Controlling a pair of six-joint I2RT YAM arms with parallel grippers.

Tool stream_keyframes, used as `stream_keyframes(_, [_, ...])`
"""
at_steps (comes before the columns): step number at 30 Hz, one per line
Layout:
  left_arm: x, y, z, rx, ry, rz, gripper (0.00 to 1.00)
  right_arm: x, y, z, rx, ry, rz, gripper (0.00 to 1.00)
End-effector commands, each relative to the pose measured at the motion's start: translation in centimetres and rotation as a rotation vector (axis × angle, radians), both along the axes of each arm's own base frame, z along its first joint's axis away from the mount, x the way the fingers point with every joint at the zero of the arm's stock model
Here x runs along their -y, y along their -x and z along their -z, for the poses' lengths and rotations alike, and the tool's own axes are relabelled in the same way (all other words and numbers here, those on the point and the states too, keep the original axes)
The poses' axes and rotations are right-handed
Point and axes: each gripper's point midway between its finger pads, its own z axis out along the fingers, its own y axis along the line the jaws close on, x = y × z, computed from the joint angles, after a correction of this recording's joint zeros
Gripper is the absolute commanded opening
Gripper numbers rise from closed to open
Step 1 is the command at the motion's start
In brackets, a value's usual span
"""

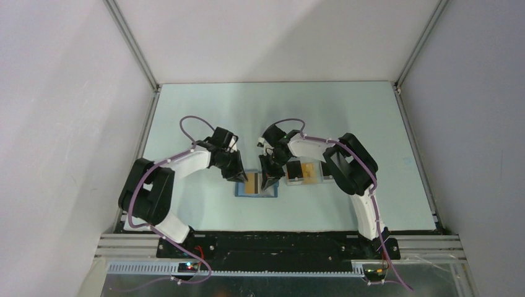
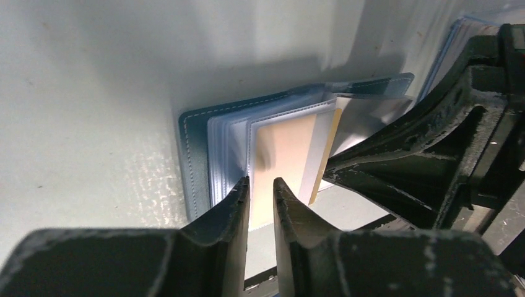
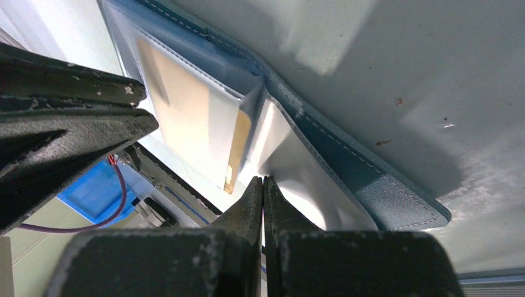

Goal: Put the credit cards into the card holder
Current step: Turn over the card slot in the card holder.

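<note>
Two grippers crowd the open blue card holder [image 1: 240, 189], which lies on the table [image 1: 204, 117] near its front middle. On the left, the left gripper [image 2: 260, 189] has its jaws a sliver apart. The lower edge of a clear sleeve [image 2: 322, 133] shows in the gap, but pinched or merely bracketed, I can't tell. Inside that sleeve sits a yellow-orange card [image 2: 285, 148], one long edge poking out toward the spine. Right of it, the right gripper [image 3: 262, 185] is squeezed fully closed on nothing, its tip just beside that exposed edge. This looks like a seating push. I'd want the left side steadying the sleeve while the right nudges the card flat along the pocket, gently, so it neither buckles nor drags the holder. Further right, more cards [image 1: 297, 171] sit in the clear tray [image 1: 288, 180].
</note>
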Motion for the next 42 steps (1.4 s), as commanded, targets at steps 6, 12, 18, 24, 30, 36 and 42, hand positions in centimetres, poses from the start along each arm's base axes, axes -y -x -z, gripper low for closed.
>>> stream_keyframes(6, [3.4, -1.5, -4.0, 0.088, 0.172, 0.025, 0.20, 0.2, -0.2, -0.3, 0.009, -0.001, 0.009, 0.00])
stream_keyframes(12, [4.4, -1.4, -4.5, 0.080, 0.239, 0.037, 0.21, 0.1, -0.2, -0.3, 0.004, -0.008, 0.008, 0.00])
stream_keyframes(18, [5.0, -1.5, -4.8, 0.083, 0.285, 0.050, 0.22, 0.1, -0.1, -0.2, 0.000, -0.008, 0.005, 0.00])
stream_keyframes(24, [3.9, -2.0, -5.0, 0.128, 0.258, 0.020, 0.27, 0.1, -0.1, -0.3, 0.003, -0.012, 0.004, 0.00])
stream_keyframes(30, [0.1, -1.6, -2.9, 0.143, 0.068, -0.021, 0.33, 0.1, -0.1, -0.4, 0.002, -0.016, 0.001, 0.00])
stream_keyframes(36, [-1.0, -1.0, -0.5, 0.082, -0.007, -0.031, 0.35, 0.1, 0.0, -0.2, -0.003, -0.013, -0.002, 0.00])
stream_keyframes(42, [-0.7, -0.9, 0.4, 0.055, -0.020, -0.009, 0.36, 0.1, 0.1, -0.1, -0.007, -0.011, -0.004, 0.00])
